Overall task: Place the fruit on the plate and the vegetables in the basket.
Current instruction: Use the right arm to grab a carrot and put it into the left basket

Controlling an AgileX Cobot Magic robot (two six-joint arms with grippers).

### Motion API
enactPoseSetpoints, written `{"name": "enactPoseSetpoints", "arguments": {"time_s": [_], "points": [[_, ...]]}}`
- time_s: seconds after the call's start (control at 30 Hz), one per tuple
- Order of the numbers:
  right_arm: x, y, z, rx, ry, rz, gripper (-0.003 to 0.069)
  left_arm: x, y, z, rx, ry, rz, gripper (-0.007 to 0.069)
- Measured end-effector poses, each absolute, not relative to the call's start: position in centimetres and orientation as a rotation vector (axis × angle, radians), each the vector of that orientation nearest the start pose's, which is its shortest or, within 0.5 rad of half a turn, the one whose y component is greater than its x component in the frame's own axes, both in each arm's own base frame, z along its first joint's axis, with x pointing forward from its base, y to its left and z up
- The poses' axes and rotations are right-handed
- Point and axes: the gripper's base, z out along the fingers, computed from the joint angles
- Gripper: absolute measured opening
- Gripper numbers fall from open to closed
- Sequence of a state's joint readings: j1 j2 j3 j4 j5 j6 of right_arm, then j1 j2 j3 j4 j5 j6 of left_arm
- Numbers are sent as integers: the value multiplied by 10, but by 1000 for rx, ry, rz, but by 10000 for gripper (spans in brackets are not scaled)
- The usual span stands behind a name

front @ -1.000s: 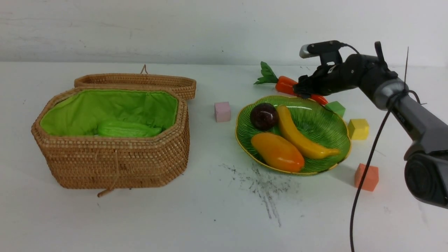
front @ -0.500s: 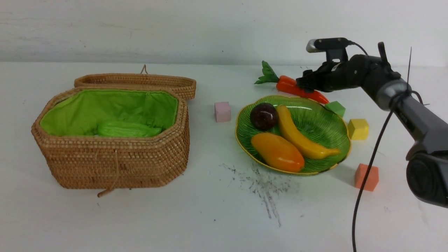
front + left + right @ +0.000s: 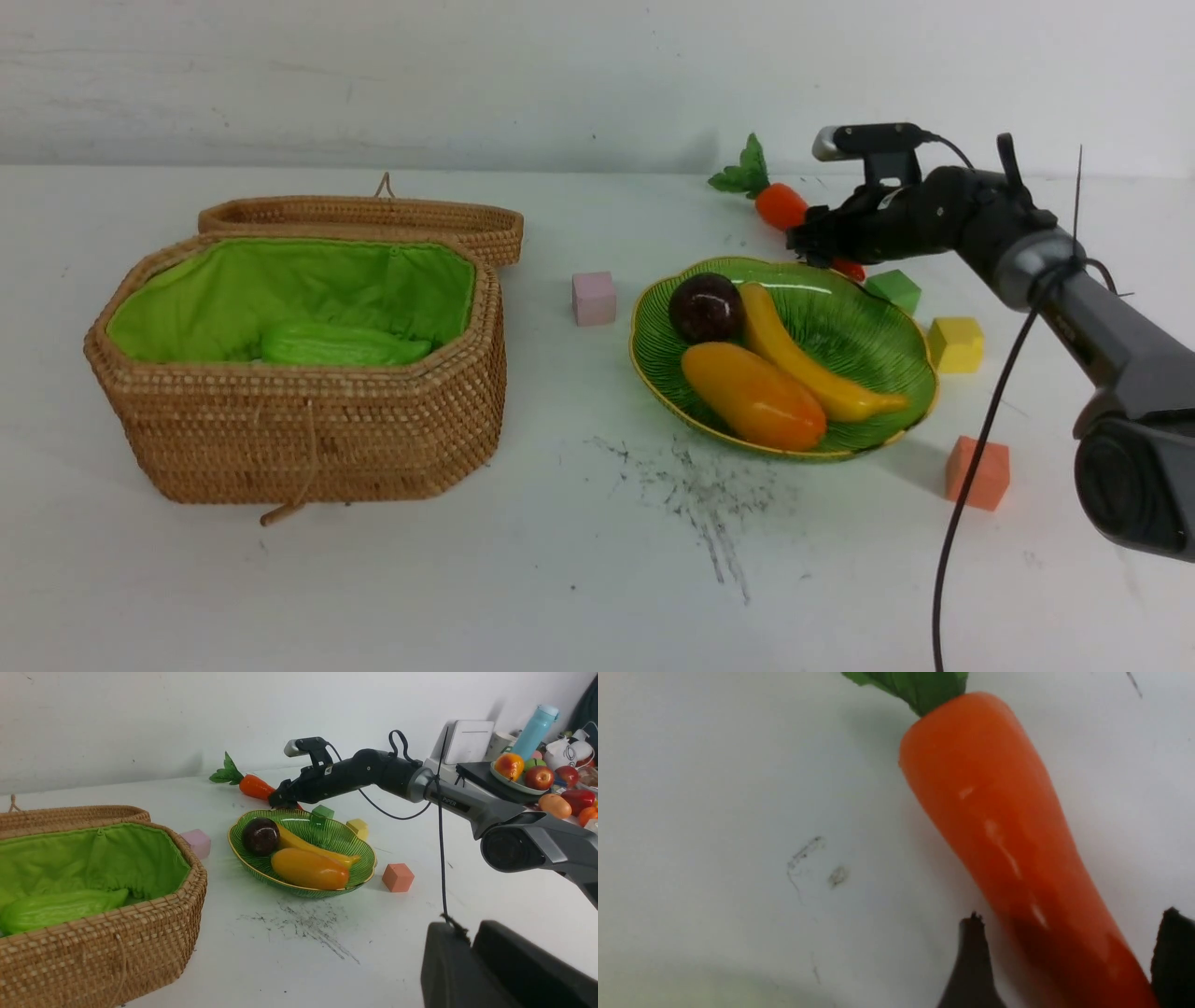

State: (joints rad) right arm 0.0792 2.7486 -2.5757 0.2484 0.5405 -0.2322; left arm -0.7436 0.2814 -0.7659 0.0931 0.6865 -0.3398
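Right gripper (image 3: pixel 1071 917) straddles carrot (image 3: pixel 994 812) just beyond plate (image 3: pixel 864 336) rim, jaws apart.

A plain white wall (image 3: pixel 373 75) backs a white worktop (image 3: pixel 280 597) under soft, even light. Dark scratch marks (image 3: pixel 700 495) scuff the worktop. Near the wall stand a blue bottle (image 3: pixel 535 730) and a white box (image 3: pixel 467 742).

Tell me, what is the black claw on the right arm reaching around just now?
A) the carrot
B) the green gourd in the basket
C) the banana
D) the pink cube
A: the right gripper stands with its jaws open on either side of the narrow end of the carrot, which lies on the table behind the plate.
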Motion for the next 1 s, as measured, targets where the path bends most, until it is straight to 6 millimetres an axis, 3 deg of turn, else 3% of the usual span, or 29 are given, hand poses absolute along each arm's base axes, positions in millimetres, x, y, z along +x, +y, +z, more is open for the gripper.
{"name": "enactPoseSetpoints", "arguments": {"time_s": [0.1, 0.4, 0.83, 1.0], "points": [[598, 59, 144, -178, 2176, 173, 446, 25, -15, 382, 364, 1695, -705, 73], [599, 59, 144, -176, 2171, 171, 256, 25, -15, 382, 364, 1695, -705, 78], [599, 58, 144, -157, 2174, 178, 253, 25, -15, 382, 364, 1695, -705, 78], [598, 58, 153, -93, 2173, 214, 253, 25, -15, 382, 364, 1695, -705, 81]]}}
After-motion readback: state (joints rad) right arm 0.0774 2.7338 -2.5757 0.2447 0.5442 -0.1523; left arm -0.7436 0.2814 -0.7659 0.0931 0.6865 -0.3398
